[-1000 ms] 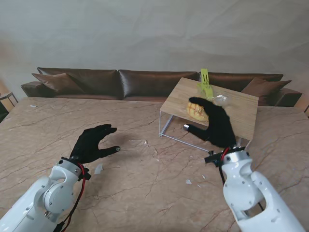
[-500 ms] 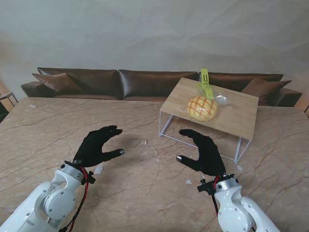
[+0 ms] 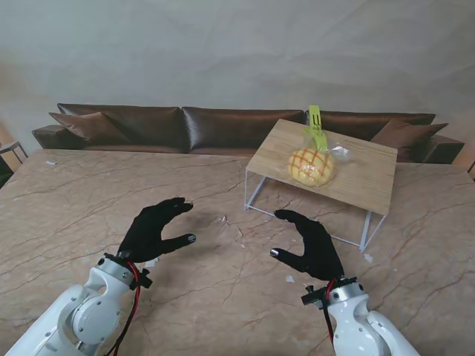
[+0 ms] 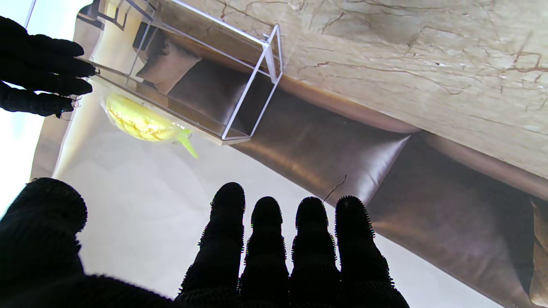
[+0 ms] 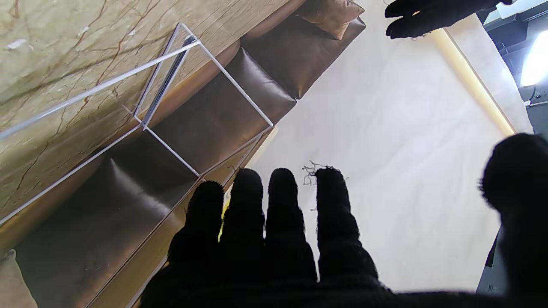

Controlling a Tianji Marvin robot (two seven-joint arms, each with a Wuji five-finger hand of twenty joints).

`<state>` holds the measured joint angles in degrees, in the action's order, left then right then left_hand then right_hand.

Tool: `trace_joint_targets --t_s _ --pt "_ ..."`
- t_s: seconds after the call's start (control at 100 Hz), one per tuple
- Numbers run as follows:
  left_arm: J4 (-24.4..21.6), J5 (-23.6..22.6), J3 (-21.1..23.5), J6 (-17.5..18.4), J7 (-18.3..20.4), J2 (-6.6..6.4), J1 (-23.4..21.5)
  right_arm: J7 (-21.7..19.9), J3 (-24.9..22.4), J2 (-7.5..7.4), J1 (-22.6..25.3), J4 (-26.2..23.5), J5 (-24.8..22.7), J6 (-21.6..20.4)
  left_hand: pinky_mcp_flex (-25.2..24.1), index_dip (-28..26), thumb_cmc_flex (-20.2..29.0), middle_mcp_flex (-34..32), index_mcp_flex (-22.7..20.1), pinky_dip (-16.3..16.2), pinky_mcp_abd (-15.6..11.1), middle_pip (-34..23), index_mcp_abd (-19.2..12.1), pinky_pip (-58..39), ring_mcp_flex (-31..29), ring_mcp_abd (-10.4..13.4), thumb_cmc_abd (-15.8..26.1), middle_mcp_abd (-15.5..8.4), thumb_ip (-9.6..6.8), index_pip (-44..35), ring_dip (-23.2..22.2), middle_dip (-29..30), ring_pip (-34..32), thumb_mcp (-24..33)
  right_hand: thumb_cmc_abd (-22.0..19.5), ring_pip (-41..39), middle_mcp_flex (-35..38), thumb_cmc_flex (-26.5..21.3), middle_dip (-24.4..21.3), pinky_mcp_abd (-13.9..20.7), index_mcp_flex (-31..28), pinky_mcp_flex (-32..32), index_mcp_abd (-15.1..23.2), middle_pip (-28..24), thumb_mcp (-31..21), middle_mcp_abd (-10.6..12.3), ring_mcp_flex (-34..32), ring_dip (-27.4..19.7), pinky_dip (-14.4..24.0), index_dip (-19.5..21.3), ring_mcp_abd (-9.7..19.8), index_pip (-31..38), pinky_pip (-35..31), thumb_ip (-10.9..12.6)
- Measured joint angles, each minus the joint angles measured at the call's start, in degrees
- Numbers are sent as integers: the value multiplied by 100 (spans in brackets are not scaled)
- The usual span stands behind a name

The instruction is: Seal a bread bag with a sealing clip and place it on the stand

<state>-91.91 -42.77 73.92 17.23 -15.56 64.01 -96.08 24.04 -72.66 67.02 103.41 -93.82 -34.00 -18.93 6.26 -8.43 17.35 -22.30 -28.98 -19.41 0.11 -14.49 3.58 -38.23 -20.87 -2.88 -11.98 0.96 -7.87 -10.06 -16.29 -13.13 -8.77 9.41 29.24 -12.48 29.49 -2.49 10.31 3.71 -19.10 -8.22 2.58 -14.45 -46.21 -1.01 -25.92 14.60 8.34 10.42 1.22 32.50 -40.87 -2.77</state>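
Both hands are hanging empty over the counter (image 3: 89, 193), fingers spread and thumbs apart from them, touching nothing. The right hand (image 3: 312, 245) is hovering palm inward, its fingertips (image 5: 280, 182) pointing toward the stand (image 3: 371, 185), which is sitting just ahead of it and slightly to its right. The left hand (image 3: 154, 228) is hovering opposite, well apart from the right, equally wide and holding nothing; its fingers (image 4: 265, 214) are showing bare against the wall in the left wrist view.

Beyond the right hand, up on the stand's wooden top, the bread bag (image 3: 312, 165) is lying with the bun inside, and the green sealing clip (image 3: 316, 127) is standing at the bag's far end, apparently pinching the neck closed. Neither hand is near either.

Judging from this, sealing and placing look done, and the step in hand is clearing away. The next move probably calls only for the arms settling to rest, keeping the right hand off the stand's thin white frame.
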Motion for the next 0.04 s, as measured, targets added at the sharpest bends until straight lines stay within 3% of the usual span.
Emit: trace_joint_targets --t_s 0.04 --pt "8 3 -12 7 -16 2 -1 1 0 1 0 2 -1 -3 0 0 0 0 0 0 0 0 0 0 0 0 0 0 0 0 0 0 0 0 0 0 0 0 0 -1 0 0 0 0 0 0 -1 0 0 0 0 4 0 0"
